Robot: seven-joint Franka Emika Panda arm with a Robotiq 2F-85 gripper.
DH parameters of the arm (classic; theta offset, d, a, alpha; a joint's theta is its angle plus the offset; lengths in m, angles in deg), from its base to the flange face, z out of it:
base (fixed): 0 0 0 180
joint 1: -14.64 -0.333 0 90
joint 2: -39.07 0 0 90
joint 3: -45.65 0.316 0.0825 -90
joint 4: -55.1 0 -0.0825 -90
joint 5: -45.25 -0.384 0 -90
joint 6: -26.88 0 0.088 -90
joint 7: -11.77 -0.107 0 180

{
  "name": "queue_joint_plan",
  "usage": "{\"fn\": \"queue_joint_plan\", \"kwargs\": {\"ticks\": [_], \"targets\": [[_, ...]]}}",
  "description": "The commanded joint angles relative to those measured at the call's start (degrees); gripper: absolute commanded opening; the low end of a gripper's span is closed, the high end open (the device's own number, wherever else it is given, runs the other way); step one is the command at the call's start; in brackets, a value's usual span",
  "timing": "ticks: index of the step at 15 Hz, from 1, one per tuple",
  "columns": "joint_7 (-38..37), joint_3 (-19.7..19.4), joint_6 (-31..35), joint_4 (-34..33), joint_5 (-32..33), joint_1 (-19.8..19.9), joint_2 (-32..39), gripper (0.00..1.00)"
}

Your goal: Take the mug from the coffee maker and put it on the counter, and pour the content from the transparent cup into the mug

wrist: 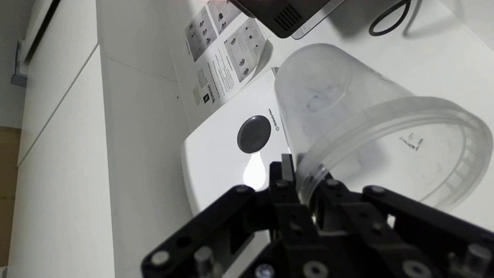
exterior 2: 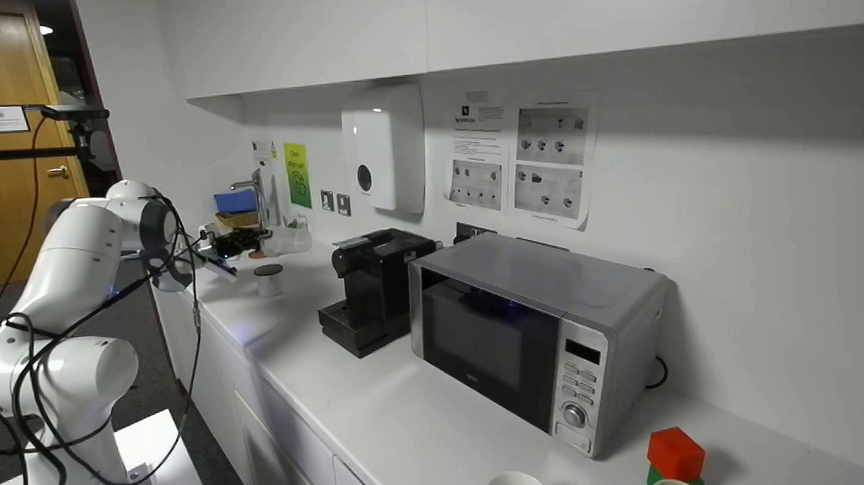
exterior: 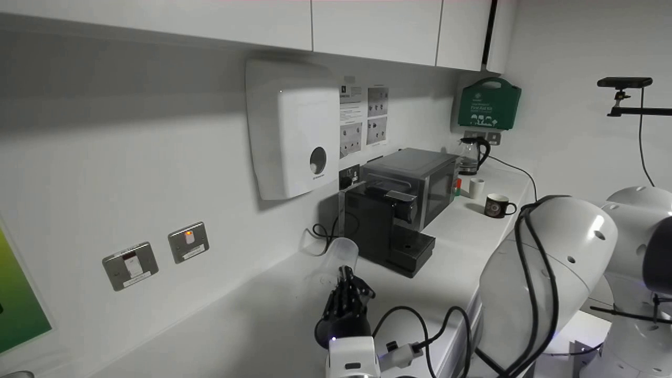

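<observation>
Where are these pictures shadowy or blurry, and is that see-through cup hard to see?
In both exterior views, shadow darkens the wall beneath the cupboards; in an exterior view, the transparent cup partly blends into the white counter; in the wrist view, its rim shows clearly, while the nearest parts of the gripper look blurred.

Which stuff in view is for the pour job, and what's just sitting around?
For the job:
transparent cup, in the gripper
white mug, on the counter
coffee maker

Just sitting around:
microwave
glass kettle
black mug
white cup
red block
</observation>
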Motion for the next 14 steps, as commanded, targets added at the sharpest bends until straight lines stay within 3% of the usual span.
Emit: {"fn": "queue_joint_plan", "kwargs": {"ticks": [1,4,14], "targets": [[-2.62,1.05,-1.32,3.19,-1.89,0.92,-4.17,0.02],[-4.43,1.15,-1.2,3.28,-3.33,1.23,-5.48,0.02],[-27.05,2.02,0.34,3.76,-15.83,4.14,-9.69,0.02]]}}
